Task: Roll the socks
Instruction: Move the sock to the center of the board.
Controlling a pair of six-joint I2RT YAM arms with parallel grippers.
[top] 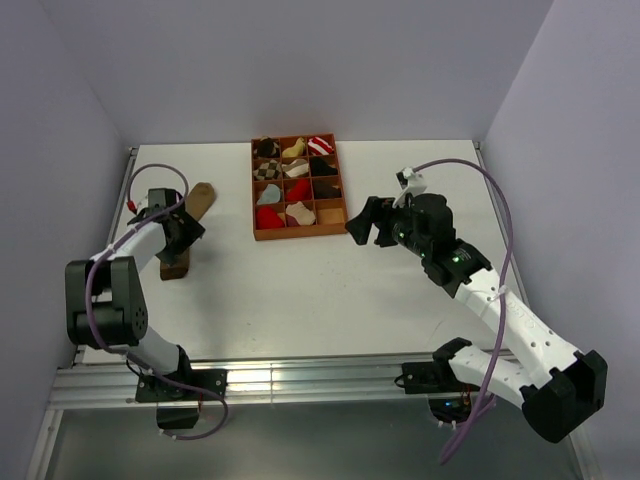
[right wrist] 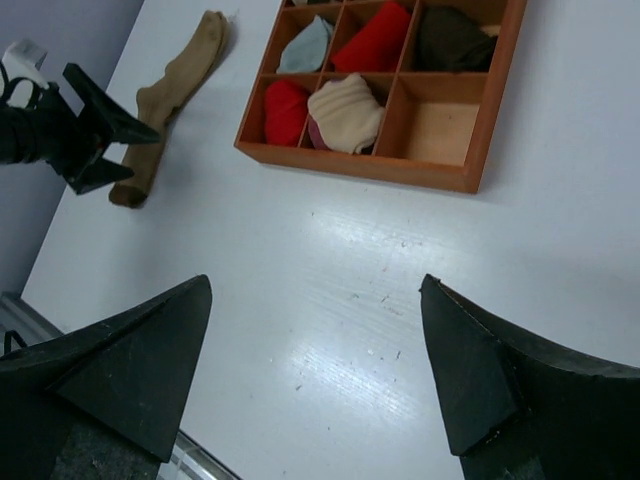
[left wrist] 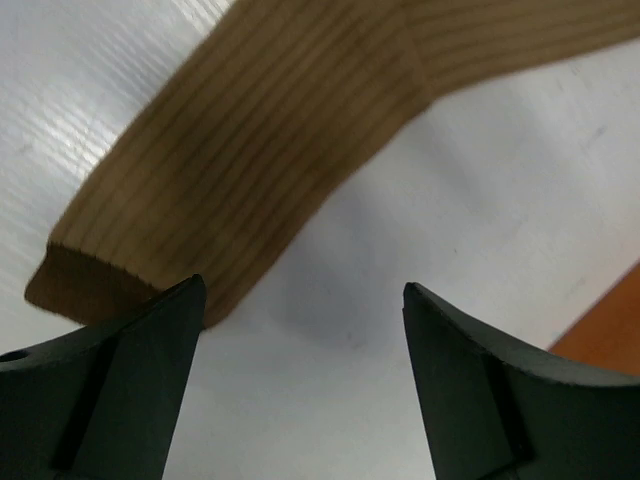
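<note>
The plain brown sock (top: pixel 202 198) lies flat at the table's left. It also shows in the right wrist view (right wrist: pixel 175 85) and, ribbed, in the left wrist view (left wrist: pixel 260 130). My left gripper (top: pixel 189 230) is open low over its lower half. In the left wrist view the gripper (left wrist: pixel 300 300) has bare table between its jaws, and the sock's end lies by the left finger (left wrist: pixel 130 380). My right gripper (top: pixel 364 222) is open and empty in the air right of the tray; its wrist view (right wrist: pixel 316 290) shows only table between the jaws. A beige and maroon sock (right wrist: pixel 345 110) and a red-and-white one (top: pixel 320 146) sit in the tray.
An orange wooden tray (top: pixel 297 236) with several compartments stands at the back middle and holds small bundles: red (right wrist: pixel 283 110), light blue (right wrist: pixel 305 45) and dark (right wrist: pixel 450 35). Its near right compartment (right wrist: pixel 440 130) is bare. Grey walls close in the table at left, back and right.
</note>
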